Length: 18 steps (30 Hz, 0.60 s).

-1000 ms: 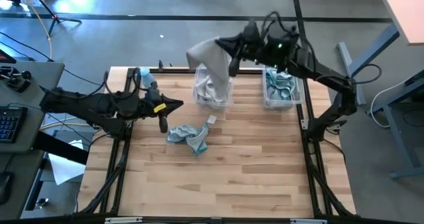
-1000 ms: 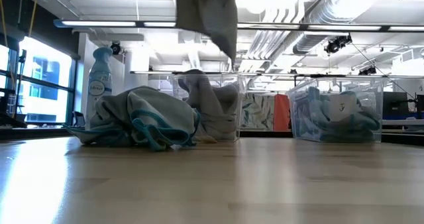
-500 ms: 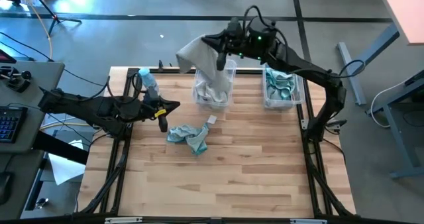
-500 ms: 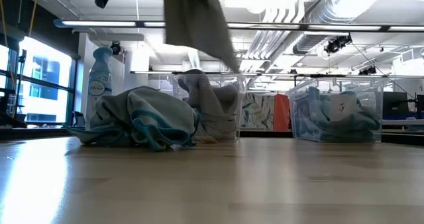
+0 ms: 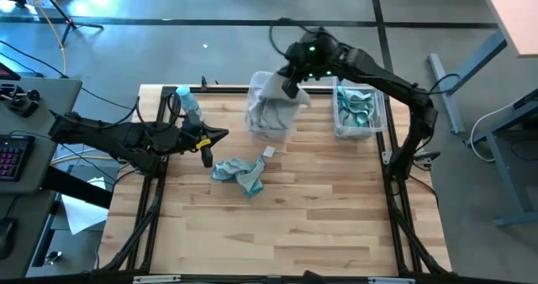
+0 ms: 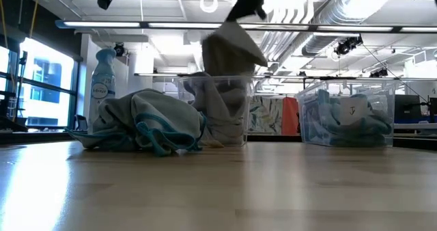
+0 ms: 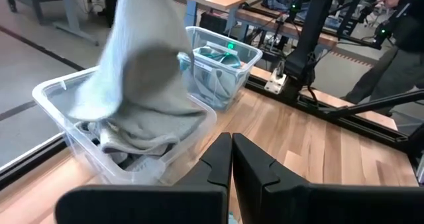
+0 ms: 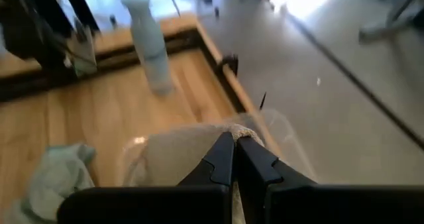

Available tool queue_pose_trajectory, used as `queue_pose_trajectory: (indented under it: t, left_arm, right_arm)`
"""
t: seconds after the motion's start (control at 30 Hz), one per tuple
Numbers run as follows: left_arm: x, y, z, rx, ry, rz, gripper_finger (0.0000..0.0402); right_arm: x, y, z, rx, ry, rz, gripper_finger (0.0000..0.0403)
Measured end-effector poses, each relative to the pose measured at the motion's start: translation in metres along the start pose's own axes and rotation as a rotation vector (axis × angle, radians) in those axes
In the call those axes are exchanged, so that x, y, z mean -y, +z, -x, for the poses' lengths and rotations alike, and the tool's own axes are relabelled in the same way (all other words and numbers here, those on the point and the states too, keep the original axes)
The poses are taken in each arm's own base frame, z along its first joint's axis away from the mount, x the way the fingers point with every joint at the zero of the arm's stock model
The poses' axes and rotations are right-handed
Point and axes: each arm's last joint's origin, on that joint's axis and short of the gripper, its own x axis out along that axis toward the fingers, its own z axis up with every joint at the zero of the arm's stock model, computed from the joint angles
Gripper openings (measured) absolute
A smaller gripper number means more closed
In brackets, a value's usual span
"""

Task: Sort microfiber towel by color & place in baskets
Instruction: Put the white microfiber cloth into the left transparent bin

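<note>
A pale grey towel (image 5: 280,89) is held by the right pincer (image 5: 292,87) directly over the clear basket (image 5: 271,128) in the upper centre of the high view; the fingers are seen pressed together on a fold of the cloth in the right wrist view. In the low view the towel (image 6: 231,51) hangs above the basket (image 6: 213,115), its lower edge near the rim, with more grey cloth already piled inside.

For the step to be done well, the towel should be lowered until most of its bulk sits inside the walls before release, so that no corner is left draped over the rim. The drop should be centred on the basket, since the cloth is soft and is likely to spill to one side.

The second basket (image 5: 358,114), to the right of the first, is filled with blue-teal cloths. A blue-teal towel (image 5: 239,173) is left on the table (image 5: 294,217), in the centre left of the high view, near a small white block (image 5: 269,151).

The right arm is stretched from the right edge across to the upper centre, wrist angled down. The left pincer (image 5: 208,155), with fingers pressed together on nothing, waits at the left of the frame beside a spray bottle (image 5: 187,102).
</note>
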Motion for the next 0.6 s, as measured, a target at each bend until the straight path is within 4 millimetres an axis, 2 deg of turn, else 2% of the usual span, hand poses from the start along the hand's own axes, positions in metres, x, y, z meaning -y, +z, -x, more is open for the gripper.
queue_pose_trajectory:
  t: [0.2,0.37,0.6]
  left_arm:
    - [0.0,0.0,0.0,0.003,0.005,0.003,0.0]
    - [0.0,0.0,0.0,0.001,0.005,0.036,0.0]
    - [0.0,-0.001,0.0,-0.007,-0.001,0.05,0.0]
  right_arm:
    - [-0.002,-0.021,-0.06,-0.134,0.062,-0.003,0.0]
    - [-0.002,-0.05,-0.111,-0.28,0.096,-0.002,0.0]
    - [0.002,-0.081,-0.155,-0.414,0.093,-0.045,0.0002]
